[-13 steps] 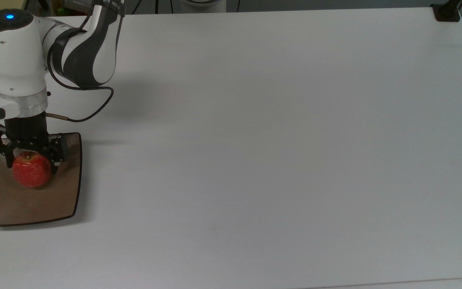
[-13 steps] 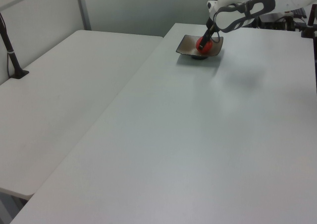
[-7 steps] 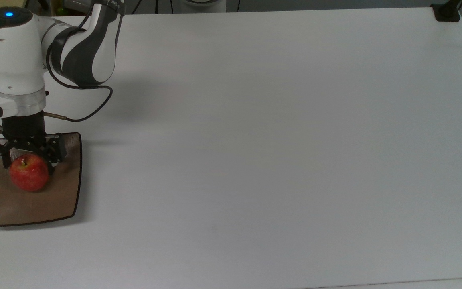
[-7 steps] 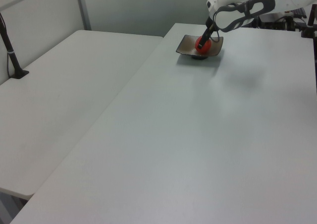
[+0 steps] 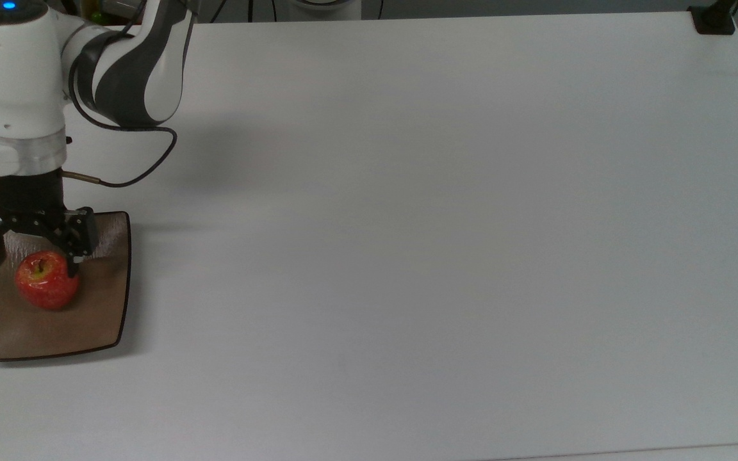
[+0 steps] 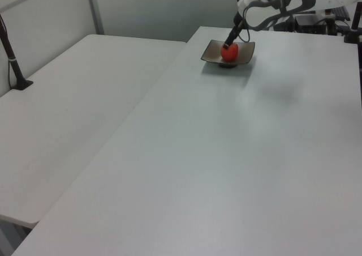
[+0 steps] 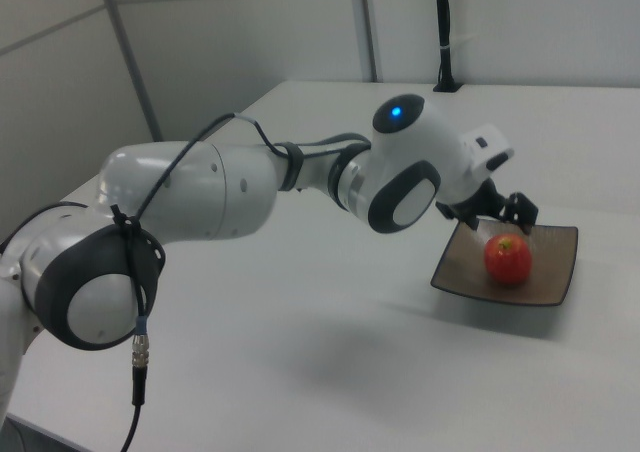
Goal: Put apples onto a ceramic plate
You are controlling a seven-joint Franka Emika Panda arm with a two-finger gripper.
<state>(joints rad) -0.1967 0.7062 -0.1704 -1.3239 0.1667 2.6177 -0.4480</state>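
My gripper hung spread over the apple on the plate.
My fingers stood apart, higher than the apple's top, gripping nothing. The apple sat on the plate toward the top view's left, and the plate lay near the table corner at the top view's lower left. The table stretched wide and bare toward the top view's right. My arm reached in over the plate.

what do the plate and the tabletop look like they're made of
The ceramic plate: likely glazed ceramic, going by its glossy tan-brown face, which shows soft reflections near the gripper, and its thin dark rim. The table: probably laminate or coated board, a smooth, matte white surface with only faint sheen; the look leaves the core open.
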